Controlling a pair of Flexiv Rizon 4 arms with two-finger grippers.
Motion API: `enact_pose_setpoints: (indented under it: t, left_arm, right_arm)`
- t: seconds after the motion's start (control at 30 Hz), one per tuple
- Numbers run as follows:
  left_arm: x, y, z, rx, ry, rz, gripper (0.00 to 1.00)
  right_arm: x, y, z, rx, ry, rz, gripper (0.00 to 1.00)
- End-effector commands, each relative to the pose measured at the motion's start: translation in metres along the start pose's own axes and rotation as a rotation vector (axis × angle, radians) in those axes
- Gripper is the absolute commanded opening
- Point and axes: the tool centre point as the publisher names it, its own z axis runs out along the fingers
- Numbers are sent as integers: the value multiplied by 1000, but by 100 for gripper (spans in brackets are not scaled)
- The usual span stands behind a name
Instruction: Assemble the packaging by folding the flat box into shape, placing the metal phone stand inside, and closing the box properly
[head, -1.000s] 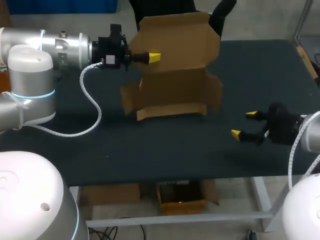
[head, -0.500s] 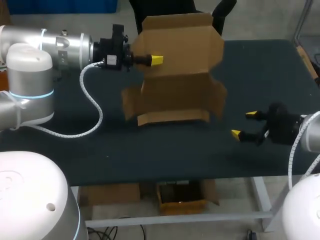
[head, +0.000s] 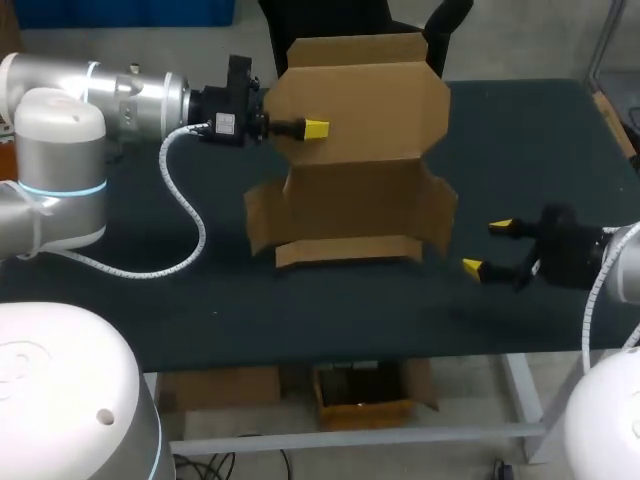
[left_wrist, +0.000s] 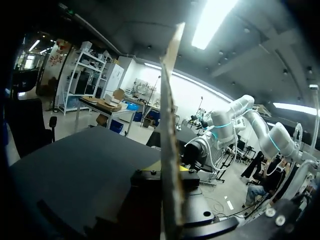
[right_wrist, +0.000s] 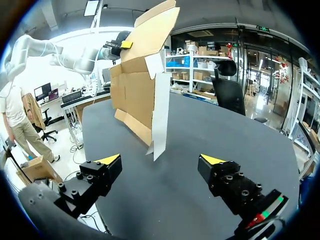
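My left gripper (head: 314, 129) is clamped on the raised lid of the cardboard box (head: 350, 190), with one yellow tip showing on its front face. The half-folded box is held upright above the black table (head: 520, 130), toward the back middle. My right gripper (head: 487, 247) hangs empty with fingers spread, near the box's right side flap.

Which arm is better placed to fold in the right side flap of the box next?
Right, probably. The right gripper is open, empty and close to the side flap of the box. The left gripper is shut on the lid, holding the box upright.
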Motion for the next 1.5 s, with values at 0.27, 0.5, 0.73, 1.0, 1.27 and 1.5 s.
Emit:
enact_pose_setpoints:
  t: [0.27, 0.5, 0.73, 1.0, 1.27, 1.5]
  left_arm:
    - [-6, 3, 3, -6, 64, -68, 0]
    - [-11, 7, 8, -10, 97, -114, 0]
    - [-20, 10, 12, -7, 120, -166, 0]
    - [-28, 14, 14, -12, 121, -207, 0]
    - [-33, 16, 14, -19, 125, -234, 0]
    - [-40, 18, 13, -13, 110, -275, 0]
  right_arm:
    - [5, -1, -31, -64, 19, -43, 100]
    - [6, 0, -35, -66, 14, -61, 100]
    - [5, 1, -36, -61, 14, -68, 100]
    - [5, 1, -36, -61, 14, -68, 100]
    - [5, 1, -36, -61, 14, -68, 100]
    - [5, 1, -36, -61, 14, -68, 100]
